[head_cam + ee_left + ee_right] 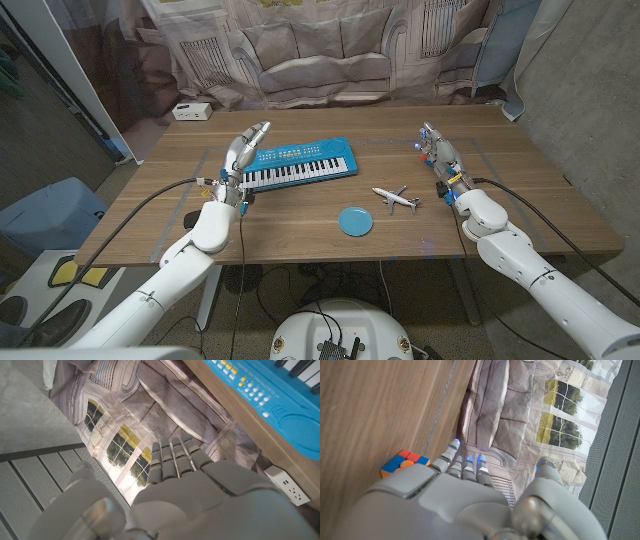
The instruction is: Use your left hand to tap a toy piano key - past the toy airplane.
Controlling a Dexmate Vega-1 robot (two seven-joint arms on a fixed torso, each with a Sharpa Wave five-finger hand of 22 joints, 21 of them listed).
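A blue toy piano (pixel 298 164) with black and white keys lies at the table's middle, far side. Its blue body also crosses the left wrist view (pixel 280 395). My left hand (pixel 245 152) is raised at the piano's left end, fingers extended together and holding nothing (pixel 175 467). A small white toy airplane (pixel 396 197) sits on the table to the right of the piano, nearer to me. My right hand (pixel 438 155) stands beyond the airplane at the right, fingers straight and empty (pixel 465 467).
A teal round disc (pixel 355 221) lies near the front edge. A white power strip (pixel 191 112) sits at the far left corner (pixel 285 482). A small multicoloured cube (pixel 402 461) rests on the wood by my right hand. A printed curtain hangs behind the table.
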